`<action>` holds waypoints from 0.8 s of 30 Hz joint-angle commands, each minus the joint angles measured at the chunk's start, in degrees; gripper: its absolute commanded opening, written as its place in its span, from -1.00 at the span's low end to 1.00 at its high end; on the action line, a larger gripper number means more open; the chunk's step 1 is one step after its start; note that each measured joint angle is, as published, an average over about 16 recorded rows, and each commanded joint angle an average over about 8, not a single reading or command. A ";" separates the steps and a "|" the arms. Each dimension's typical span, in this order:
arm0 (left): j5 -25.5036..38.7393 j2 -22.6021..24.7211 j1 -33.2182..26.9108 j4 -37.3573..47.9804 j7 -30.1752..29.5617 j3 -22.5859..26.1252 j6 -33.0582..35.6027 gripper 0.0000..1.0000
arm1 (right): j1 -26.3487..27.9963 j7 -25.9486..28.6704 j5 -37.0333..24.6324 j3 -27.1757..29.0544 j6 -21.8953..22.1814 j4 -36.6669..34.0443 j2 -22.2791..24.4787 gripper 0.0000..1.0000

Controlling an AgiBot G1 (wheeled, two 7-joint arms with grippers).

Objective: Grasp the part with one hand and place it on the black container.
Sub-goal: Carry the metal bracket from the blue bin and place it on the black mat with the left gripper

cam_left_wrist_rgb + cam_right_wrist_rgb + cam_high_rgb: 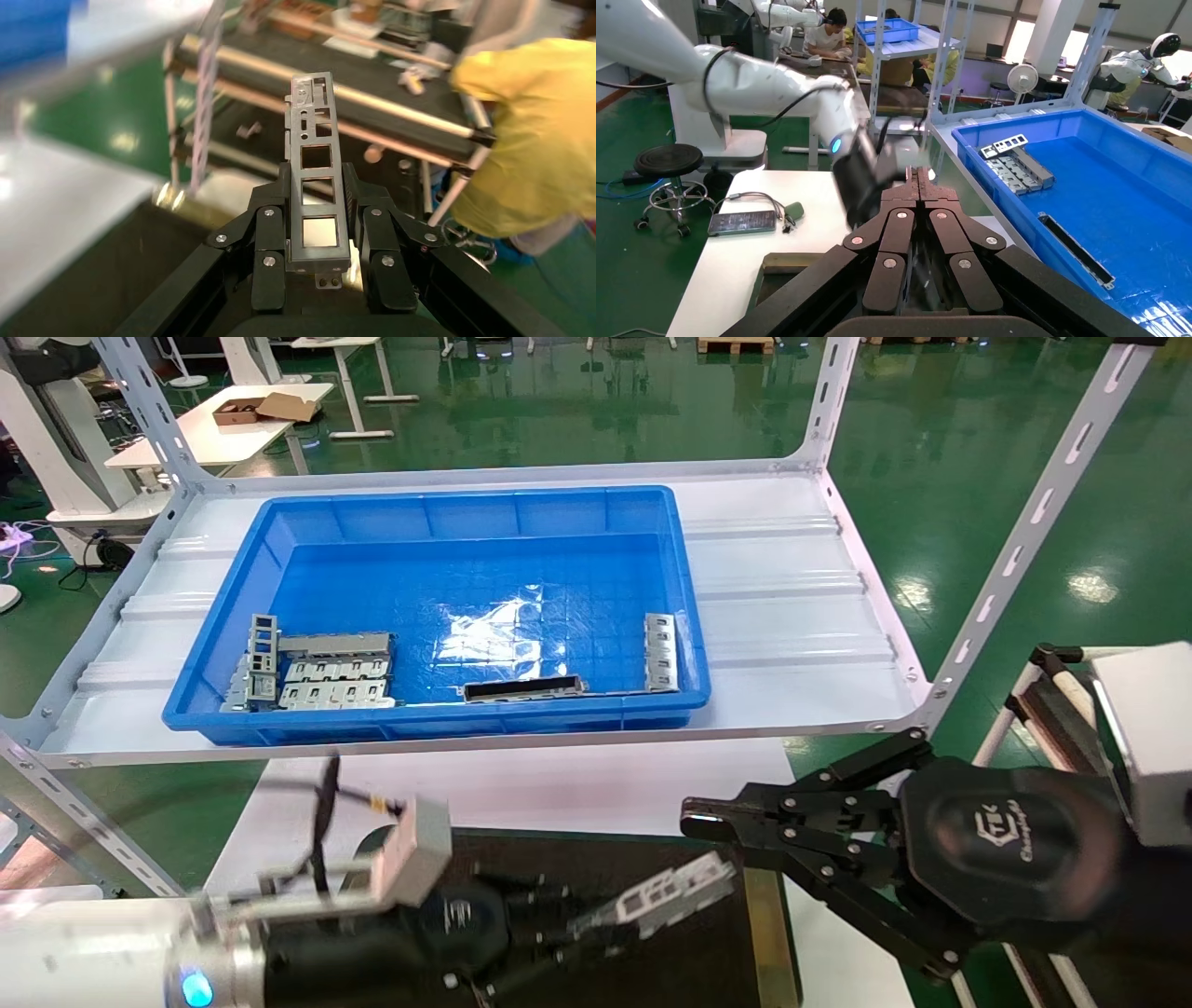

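Part [663, 894] clamped in left tool [596, 933], long axis pointing rightward, seemingly above black container [694, 975]; right tool [708, 822] closed.

The left arm is glossy white with a glowing blue ring light near the wrist, a grey box-shaped camera module and thin black cables looping over it. Both the left end effector [559, 933] and the right end effector [708, 822] are matte black linkages studded with silver screw heads. The right wrist housing is rounded black, printed with a pale logo.
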 commanded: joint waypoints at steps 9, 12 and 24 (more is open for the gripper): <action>4.85 1.99 15.40 -9.67 -6.35 0.79 -23.75 -1.00 | 0.00 0.00 0.00 0.00 0.00 0.00 0.00 -1.00; 7.32 4.82 18.38 -10.73 -7.72 1.21 -32.96 -1.00 | 0.00 0.00 0.00 0.00 0.00 0.00 0.00 -1.00; 12.73 19.01 21.21 -7.64 -17.45 4.86 -63.02 -1.00 | 0.00 0.00 0.00 0.00 0.00 0.00 0.00 -1.00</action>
